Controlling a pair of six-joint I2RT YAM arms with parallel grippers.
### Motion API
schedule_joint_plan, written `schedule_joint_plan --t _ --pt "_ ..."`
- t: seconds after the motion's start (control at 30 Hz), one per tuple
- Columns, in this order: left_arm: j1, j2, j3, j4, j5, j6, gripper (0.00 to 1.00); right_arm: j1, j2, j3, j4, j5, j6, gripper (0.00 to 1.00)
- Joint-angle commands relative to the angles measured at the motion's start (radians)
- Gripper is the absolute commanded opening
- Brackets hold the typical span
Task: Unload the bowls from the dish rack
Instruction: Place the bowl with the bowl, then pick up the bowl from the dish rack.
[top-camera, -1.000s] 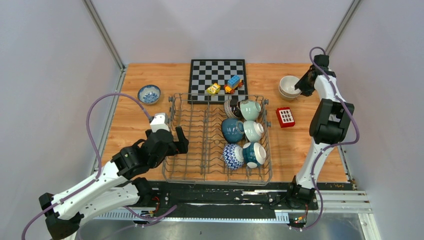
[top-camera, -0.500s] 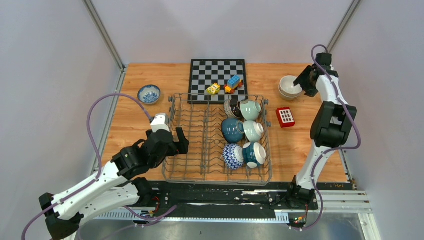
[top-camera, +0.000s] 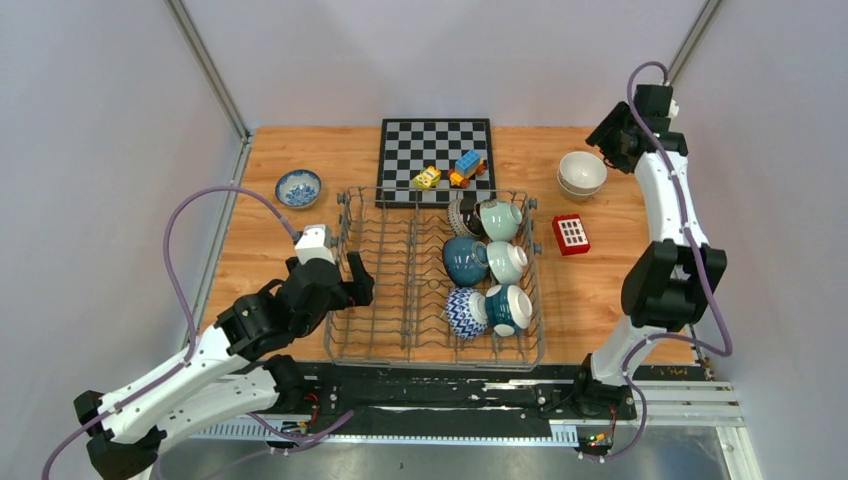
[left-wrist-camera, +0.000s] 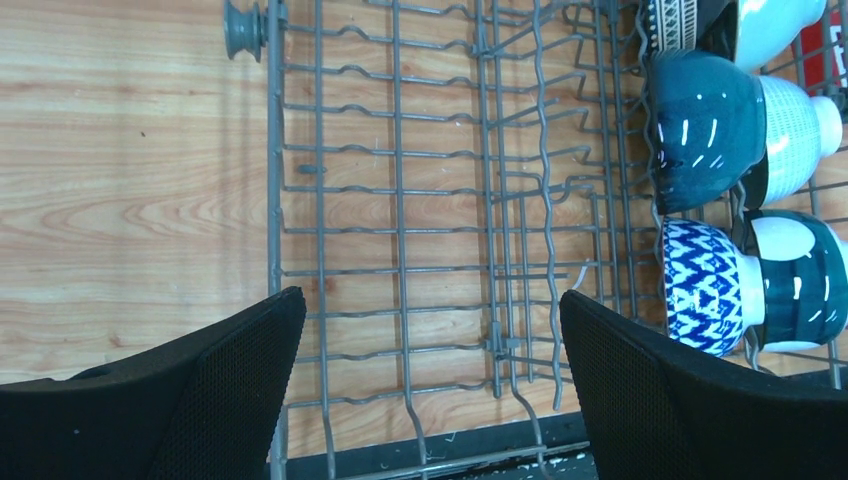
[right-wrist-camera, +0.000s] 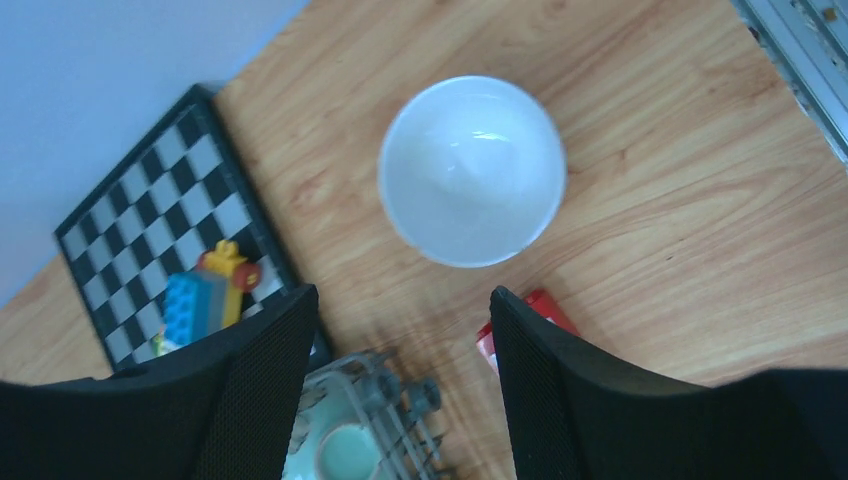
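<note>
Right gripper (right-wrist-camera: 400, 300): jaws parted, nothing between them, touching nothing. It hangs over the cream bowl (right-wrist-camera: 470, 170), which sits upright on the table (top-camera: 255, 250) just beyond the far right corner of the dish rack (top-camera: 385, 285). From the top view that bowl looks nested in a second cream one.

Left gripper (left-wrist-camera: 430, 300): spread wide and empty, poised over the bare left half of the rack, close to its left wall. No contact with the wires that I can make out.

Bowls inside the rack: six, all in the right half, lying on their sides in three pairs.
- far end: dark-patterned bowl (top-camera: 462, 214) beside mint bowl (top-camera: 500, 218)
- middle: dark teal bowl (top-camera: 465, 260) beside pale ribbed bowl (top-camera: 508, 262)
- near end: blue zigzag bowl (top-camera: 465, 312) beside teal bowl (top-camera: 508, 308)

Outside the rack: blue-and-white bowl (top-camera: 298, 187), off the far left corner.

Step (judgement): between bowls. The right arm's drop-off looks finished, and roughly a third of the load is out.

Next move (judgement): one arm must travel into the right half of the rack. The left gripper is closer to the near-end pair. The fingers would have to straddle a rim between the tines, then lift straight up so the neighbouring bowl is not dragged along.
</note>
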Motion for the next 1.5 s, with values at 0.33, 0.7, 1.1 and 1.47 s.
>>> schedule_joint_plan --t 0.33,0.7,1.1,1.47 --pt "0.003 -0.064 0.051 -0.010 -0.078 0.076 1.00 0.504 -0.671 -0.352 0.095 0.117 0.015 0.65" --pt "0.004 -0.059 -0.022 0.265 0.284 0.149 1.00 0.823 -1.047 -0.733 -0.039 0.155 -0.032 0.64" --pt "-0.021 0.087 -0.312 0.824 0.658 -0.123 0.96 0.823 -1.496 -1.165 -0.061 0.128 0.124 0.62" --pt "-0.098 0.247 -0.359 1.020 0.586 -0.221 0.90 0.823 -1.518 -1.226 -0.034 0.087 0.140 0.62"
